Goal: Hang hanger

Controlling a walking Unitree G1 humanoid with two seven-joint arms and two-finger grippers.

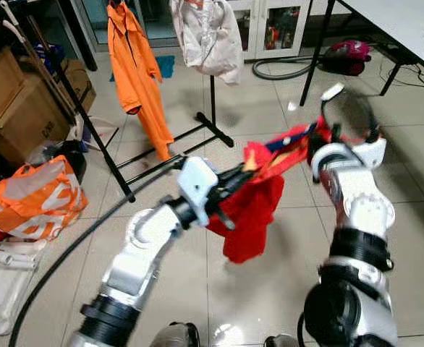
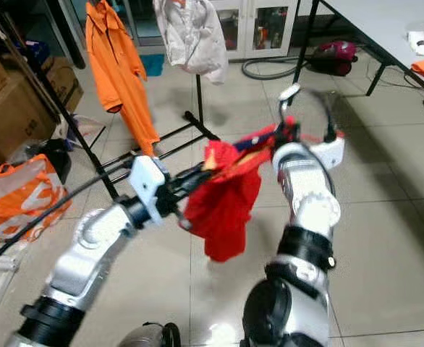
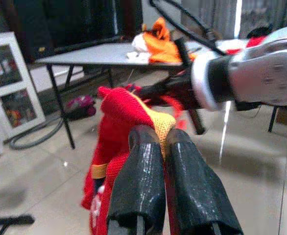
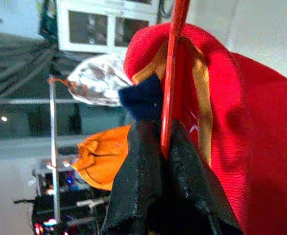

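Note:
A red knitted garment (image 1: 252,210) with yellow trim hangs on a thin red hanger (image 4: 173,58), held up in front of me between both arms. My left gripper (image 1: 242,175) is shut on the garment's shoulder edge (image 3: 133,112); in the left wrist view its fingers (image 3: 141,161) pinch the yellow trim. My right gripper (image 1: 315,143) is shut on the red hanger, whose bar runs between the fingertips (image 4: 143,147). Beyond stands a black clothes rack (image 1: 213,94) with an orange coverall (image 1: 136,65) and a pale garment (image 1: 210,36) hanging on it.
Cardboard boxes (image 1: 9,101) and an orange bag (image 1: 35,195) crowd the left side. A black cable (image 1: 67,249) runs through the air from my left gripper. A grey table (image 1: 407,22) stands at the back right, with a magenta bag (image 1: 349,50) and a hose (image 1: 277,70) beneath.

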